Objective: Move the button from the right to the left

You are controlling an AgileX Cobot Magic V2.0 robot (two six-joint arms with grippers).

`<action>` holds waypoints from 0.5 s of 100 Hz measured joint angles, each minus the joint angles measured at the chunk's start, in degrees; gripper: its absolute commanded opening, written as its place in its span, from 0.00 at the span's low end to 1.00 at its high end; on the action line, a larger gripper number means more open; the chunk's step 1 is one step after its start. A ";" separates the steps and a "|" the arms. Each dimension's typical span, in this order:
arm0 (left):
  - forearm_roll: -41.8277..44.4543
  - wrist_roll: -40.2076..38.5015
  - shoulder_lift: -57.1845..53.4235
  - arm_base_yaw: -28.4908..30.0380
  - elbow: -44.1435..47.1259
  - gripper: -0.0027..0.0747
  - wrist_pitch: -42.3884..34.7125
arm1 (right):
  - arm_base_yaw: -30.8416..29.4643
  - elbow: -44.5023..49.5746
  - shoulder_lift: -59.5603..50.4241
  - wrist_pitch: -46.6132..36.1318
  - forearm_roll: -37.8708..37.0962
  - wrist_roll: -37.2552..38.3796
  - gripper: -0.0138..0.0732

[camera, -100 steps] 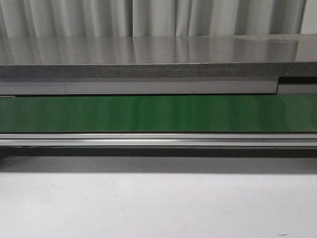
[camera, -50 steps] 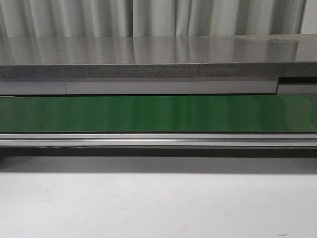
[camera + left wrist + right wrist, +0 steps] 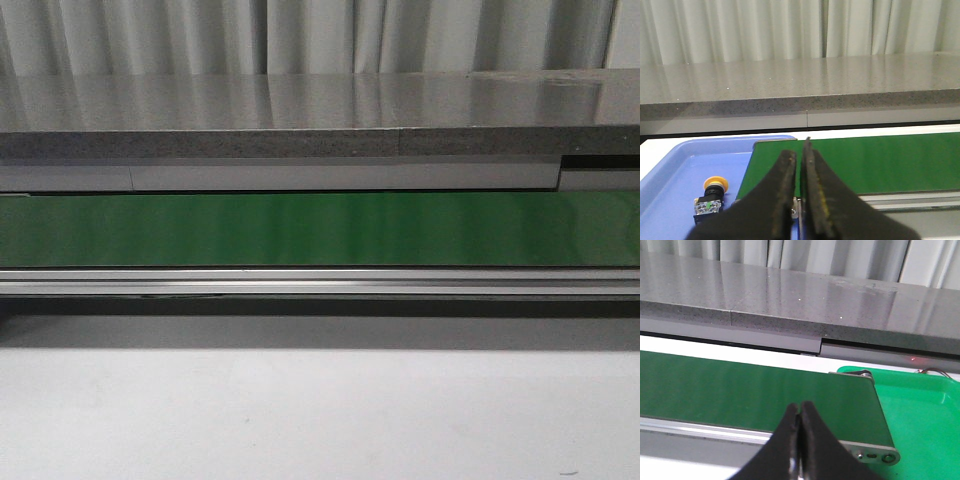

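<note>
The button (image 3: 711, 197), with an orange-yellow cap on a dark blocky body, lies in the blue tray (image 3: 675, 165) beside the left end of the green conveyor belt (image 3: 880, 160). My left gripper (image 3: 800, 150) is shut and empty, hanging above the belt's left end, to the right of the button and apart from it. My right gripper (image 3: 799, 409) is shut and empty above the belt (image 3: 740, 385) near its right end. The front view shows only the belt (image 3: 320, 228); neither gripper nor the button shows there.
A green tray (image 3: 920, 410) sits past the belt's right end. A grey stone counter (image 3: 320, 115) runs behind the belt, with pale curtains beyond. An aluminium rail (image 3: 320, 282) edges the belt's near side, above the white table (image 3: 320, 410).
</note>
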 measured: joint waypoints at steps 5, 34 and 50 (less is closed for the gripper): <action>0.00 0.00 0.00 0.00 0.00 0.04 0.00 | 0.00 1.61 -1.10 -0.49 0.00 0.13 0.08; 0.00 -0.10 0.00 0.00 0.00 0.04 0.00 | 0.00 8.56 -3.56 -5.58 1.42 0.16 0.08; 0.00 -0.10 0.00 0.00 0.00 0.04 0.00 | 0.00 8.65 -3.56 -7.16 1.51 0.16 0.08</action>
